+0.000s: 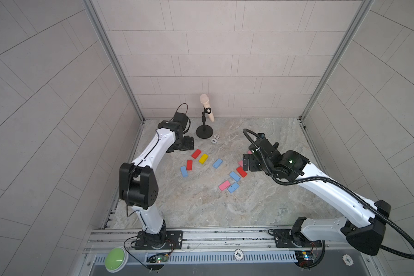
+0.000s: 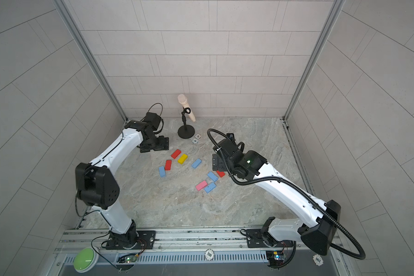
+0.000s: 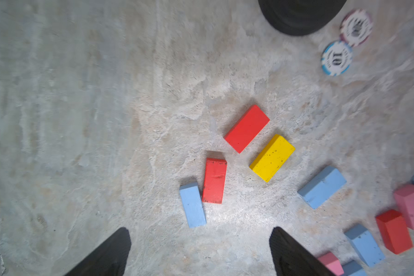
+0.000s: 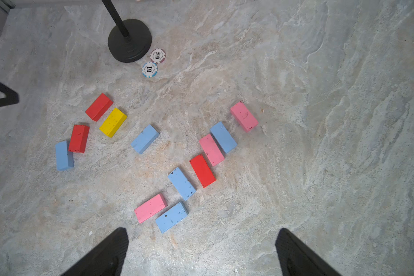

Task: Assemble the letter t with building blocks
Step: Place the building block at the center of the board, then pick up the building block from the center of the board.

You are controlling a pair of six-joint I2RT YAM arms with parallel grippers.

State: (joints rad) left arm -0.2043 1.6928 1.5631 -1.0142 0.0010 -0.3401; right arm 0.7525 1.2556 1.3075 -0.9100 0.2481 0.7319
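The building blocks lie flat and scattered on the marble table point(image 1: 201, 205). One group holds a red block point(image 1: 196, 153), a yellow block point(image 1: 203, 159), a second red block point(image 3: 214, 180) and a light blue block point(image 3: 193, 205). Another group, in the right wrist view, holds pink point(image 4: 243, 116), blue point(image 4: 223, 137), pink point(image 4: 211, 149), red point(image 4: 202, 170) and further blue and pink blocks. My left gripper point(image 3: 200, 233) hovers open near the first group, holding nothing. My right gripper point(image 4: 203, 231) is open above the second group, hiding some of its blocks in both top views.
A microphone on a black round stand point(image 1: 204, 131) is at the back, with two poker chips point(image 1: 215, 138) beside its base. A green button point(image 1: 116, 259) and two more chips point(image 1: 238, 254) sit on the front rail. Walls close in three sides.
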